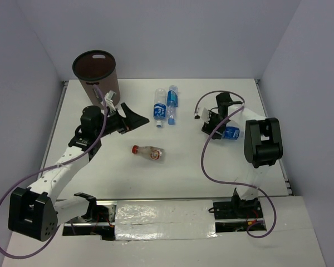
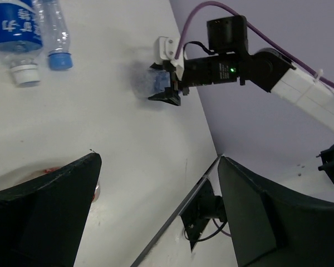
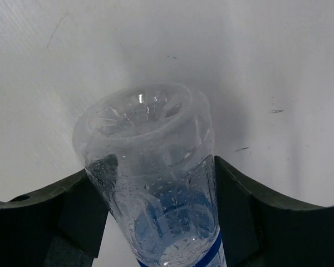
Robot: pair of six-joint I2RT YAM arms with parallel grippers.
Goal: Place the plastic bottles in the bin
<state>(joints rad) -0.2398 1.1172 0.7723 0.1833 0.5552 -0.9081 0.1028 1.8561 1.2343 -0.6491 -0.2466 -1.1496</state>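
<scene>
Right fingers [image 3: 33, 222] clamped on a blue-label bottle [image 3: 150, 161] at the tabletop's [image 1: 183, 172] right side, left fingers [image 2: 39, 211] spread wide and empty beside the bin [image 1: 107, 83], red-capped bottle [image 1: 150, 152] lying nearby.

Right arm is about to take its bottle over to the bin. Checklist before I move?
1. Grip: the right tool clamps both sides of the blue-label bottle: ok.
2. Bottle lifted off the table: cannot tell.
3. Mouth of the bin: ok, nothing across it.
4. Direct path to the bin: not ok; the open left tool and two lying bottles sit between.
5. Path clear of the red-capped bottle: ok, it lies off to the near side.
</scene>
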